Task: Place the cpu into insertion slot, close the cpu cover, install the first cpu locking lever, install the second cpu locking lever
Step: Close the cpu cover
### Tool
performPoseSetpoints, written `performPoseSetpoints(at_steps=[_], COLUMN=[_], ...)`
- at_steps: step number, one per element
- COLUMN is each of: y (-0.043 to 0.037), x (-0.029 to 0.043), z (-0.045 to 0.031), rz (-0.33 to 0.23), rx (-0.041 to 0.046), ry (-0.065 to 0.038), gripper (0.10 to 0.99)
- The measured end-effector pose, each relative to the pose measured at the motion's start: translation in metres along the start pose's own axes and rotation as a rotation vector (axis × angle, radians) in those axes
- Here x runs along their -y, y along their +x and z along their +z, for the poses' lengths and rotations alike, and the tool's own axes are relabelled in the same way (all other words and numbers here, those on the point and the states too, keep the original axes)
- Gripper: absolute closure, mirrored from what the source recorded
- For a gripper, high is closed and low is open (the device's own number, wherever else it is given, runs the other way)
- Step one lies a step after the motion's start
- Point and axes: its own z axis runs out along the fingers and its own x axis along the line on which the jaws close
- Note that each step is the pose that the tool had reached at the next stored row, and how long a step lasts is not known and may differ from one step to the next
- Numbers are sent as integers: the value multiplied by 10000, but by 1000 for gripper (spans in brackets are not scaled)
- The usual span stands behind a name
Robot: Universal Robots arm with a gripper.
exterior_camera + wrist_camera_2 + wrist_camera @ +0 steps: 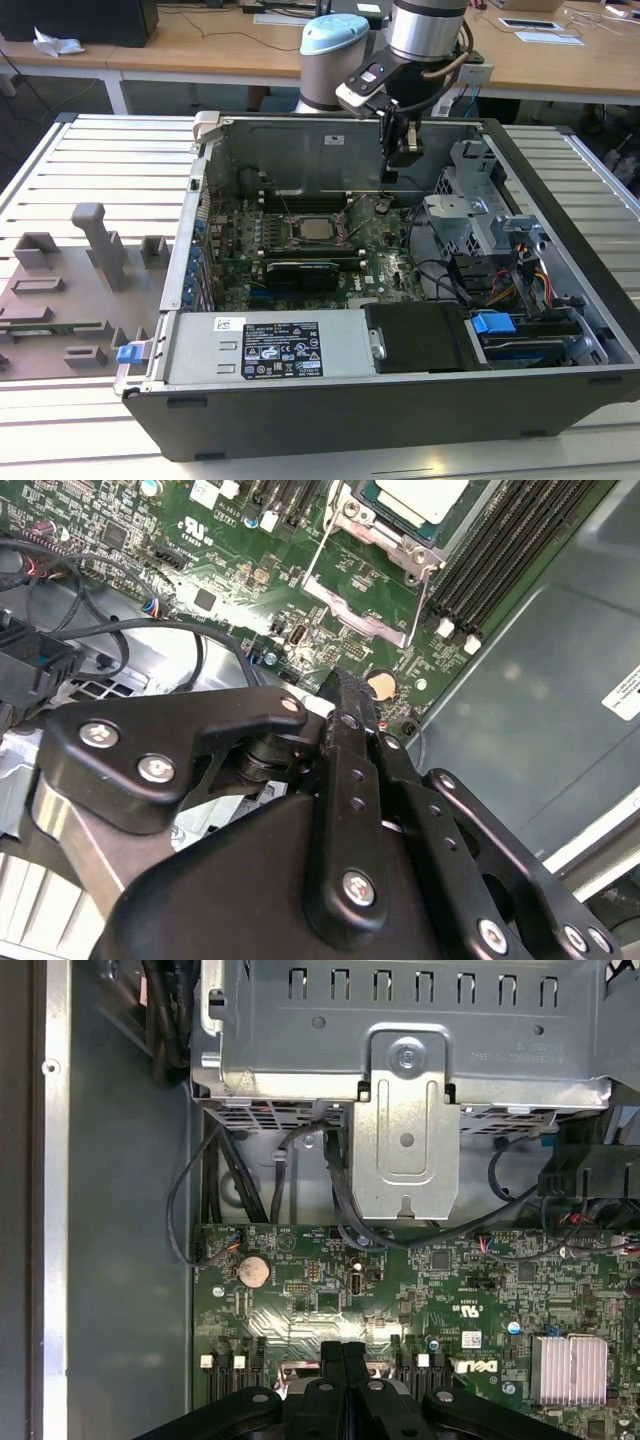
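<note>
hand [343, 1352] closed on nothing | cpu [318, 228] seated in insertion slot [290, 231], beyond hand's fingertips | closing, latching: cannot tell

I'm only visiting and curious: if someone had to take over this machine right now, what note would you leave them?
Tool: shut, holding nothing. It hangs inside the open computer case, above the motherboard and apart from the socket.
Things: the cpu lies in the insertion slot.
Done: cpu placed.
Unclear: I cannot tell whether the cpu cover is fully shut or the locking levers are latched.
Left, unless already done: cover and both levers.
</note>
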Motion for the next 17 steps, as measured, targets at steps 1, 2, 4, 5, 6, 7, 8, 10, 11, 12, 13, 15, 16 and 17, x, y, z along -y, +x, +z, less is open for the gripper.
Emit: performPoseSetpoints(at_steps=[1,2,4,5,6,7,8,10,11,12,13,15,16,17], y=[0,0,1,1,1,1,1,1,1,1,1,1,1,2], x=[0,0,0,0,0,-1,0,0,-1,-1,-1,-1,-1,-1], z=[3,11,25,29,32,36,39,45,51,54,58,65,68,75], rz=[0,0,0,0,0,0,0,0,0,0,0,0,0,0], rx=[1,1,0,0,0,0,0,0,0,0,1,1,1,0], ry=[0,-1,0,-1,-1,0,0,0,-1,-1,0,0,0,0], gripper=[980,980,980,980,980,980,980,980,980,980,980,980,980,980])
